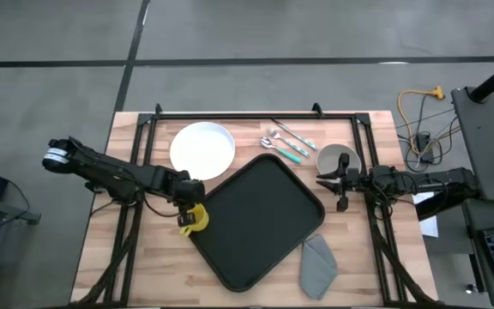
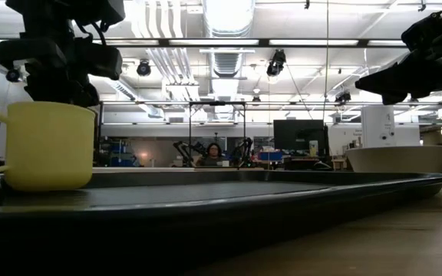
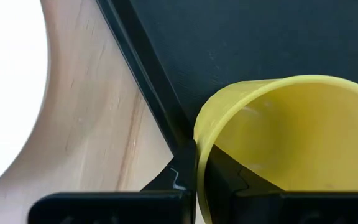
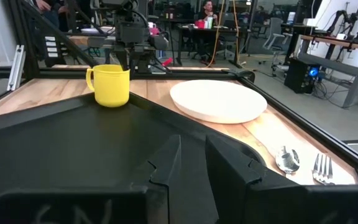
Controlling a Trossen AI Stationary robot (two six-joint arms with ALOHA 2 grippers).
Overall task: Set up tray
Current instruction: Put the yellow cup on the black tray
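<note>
The black tray [image 1: 260, 219] lies turned at an angle on the wooden table, also seen in the right wrist view [image 4: 73, 137]. A yellow mug [image 1: 195, 221] stands upright at the tray's left corner [image 2: 48, 146], handle toward the near side. My left gripper [image 1: 189, 209] reaches it from the left and is shut on its rim [image 3: 196, 180]. My right gripper [image 1: 322, 182] hovers open at the tray's right corner, beside the grey bowl [image 1: 337, 159], touching nothing [image 4: 194, 165]. My left gripper pinches the mug's wall at the rim [image 3: 199, 146], one finger [image 3: 229, 177] inside the mug and one finger [image 3: 169, 180] outside. It comes from above on the mug's left side. The mug is upright over the tray's corner; whether its base rests there I cannot tell.
A round white plate [image 1: 202, 148] lies beyond the tray's left corner. Cutlery with teal handles [image 1: 286, 142] lies near the far edge. A folded grey cloth [image 1: 318, 262] sits by the tray's near right side. A black frame rail [image 1: 256, 114] borders the far edge.
</note>
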